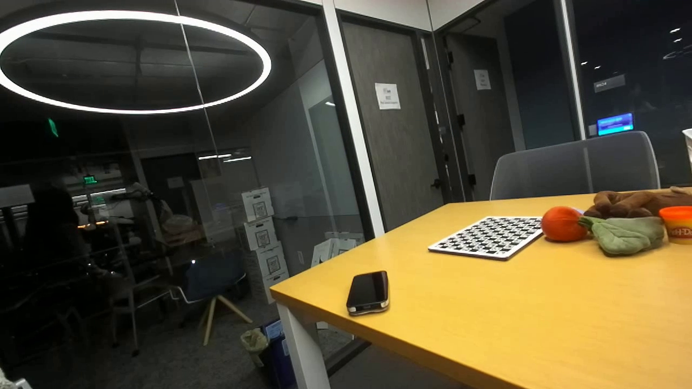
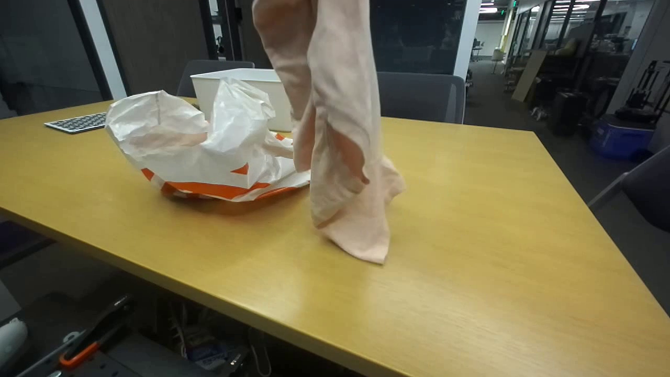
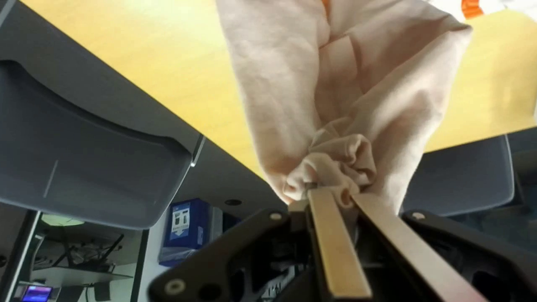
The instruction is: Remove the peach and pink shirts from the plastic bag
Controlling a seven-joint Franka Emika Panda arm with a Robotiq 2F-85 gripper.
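Between the fingers of the gripper, have the peach shirt clenched by a bunched fold; below the gripper, see the rest hanging in loose folds, outside the plastic bag; cannot tell about contact between its lowest corner and the table; lower than the gripper and off to one side, see the bag slumped on the table, with a pinkish patch too veiled to name; past the bag from the gripper, find a white bin and, farther off, a checkered board.
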